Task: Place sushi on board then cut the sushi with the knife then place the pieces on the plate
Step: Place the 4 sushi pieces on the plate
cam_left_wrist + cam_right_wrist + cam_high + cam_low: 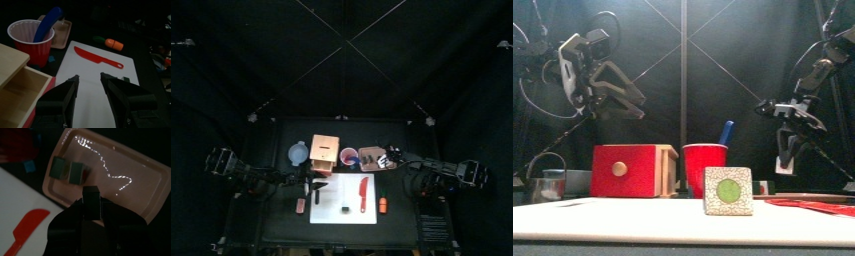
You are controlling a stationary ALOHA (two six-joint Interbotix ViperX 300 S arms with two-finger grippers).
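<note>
One sushi piece [728, 191] stands upright on the white board [345, 213], its green round face toward the front. The red knife [362, 192] lies flat on the board [90, 67]. Over the pink tray [127, 170] hovers my right gripper [91, 203], shut on a dark sushi piece [90, 193]. Two more sushi pieces [69, 169] lie side by side in the tray's corner. My left gripper [89, 82] is open above the board's left part, holding nothing, with the red knife [99, 56] beyond its fingertips.
The wooden box [325, 155] with its red drawer front [620, 171], the red cup [704, 168] holding the blue knife [724, 132], and the bowl [298, 153] stand behind the board. An orange toy [382, 205] lies right of the board, a reddish toy [301, 205] left of it.
</note>
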